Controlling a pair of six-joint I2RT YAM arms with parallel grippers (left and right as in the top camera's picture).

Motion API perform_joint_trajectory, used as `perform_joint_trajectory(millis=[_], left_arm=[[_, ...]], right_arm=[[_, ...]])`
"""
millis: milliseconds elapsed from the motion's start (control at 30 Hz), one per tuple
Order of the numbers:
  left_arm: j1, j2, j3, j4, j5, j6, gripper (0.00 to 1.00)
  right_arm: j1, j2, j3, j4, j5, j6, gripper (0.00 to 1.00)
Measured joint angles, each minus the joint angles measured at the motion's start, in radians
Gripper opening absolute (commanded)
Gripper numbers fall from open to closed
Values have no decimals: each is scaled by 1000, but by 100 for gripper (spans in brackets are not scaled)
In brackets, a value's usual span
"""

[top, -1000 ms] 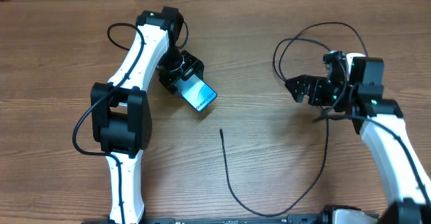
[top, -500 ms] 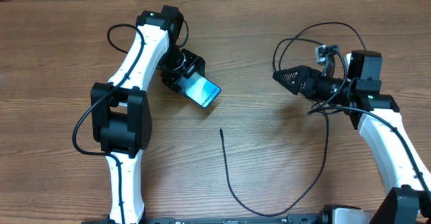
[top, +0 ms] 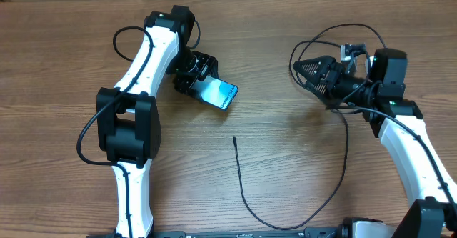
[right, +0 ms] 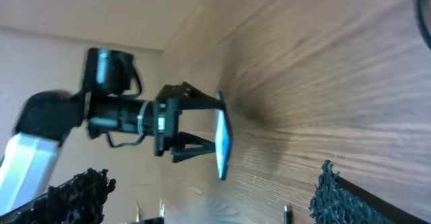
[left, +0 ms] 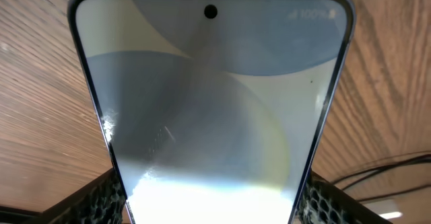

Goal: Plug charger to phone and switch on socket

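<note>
Your left gripper [top: 202, 84] is clenched on the phone [top: 220, 93], held tilted with its screen lit, toward the far edge of the tabletop [top: 285, 23], left of centre. Your right gripper [top: 303, 69] is near the far right, fingers spread and grasping nothing. The charger [top: 236, 152] tip lies mid-tabletop, and its cable loops toward the near edge, then up to the right arm.

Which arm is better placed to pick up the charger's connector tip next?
Right. The right end effector is open and empty, while the left end effector is shut on the phone. The connector tip lies free on the table between the arms.
</note>
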Motion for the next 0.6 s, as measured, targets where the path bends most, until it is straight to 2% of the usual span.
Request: perform_joint_trajectory(millis=[133, 333, 600], left_arm=[[0, 0, 0, 16, 20, -24, 4], [0, 0, 0, 18, 36, -34, 4], [-3, 0, 0, 23, 91, -79, 4]], right_arm=[[66, 14, 0, -5, 49, 39, 100], [203, 112, 0, 98, 75, 135, 99], [336, 131, 0, 114, 217, 164, 98]])
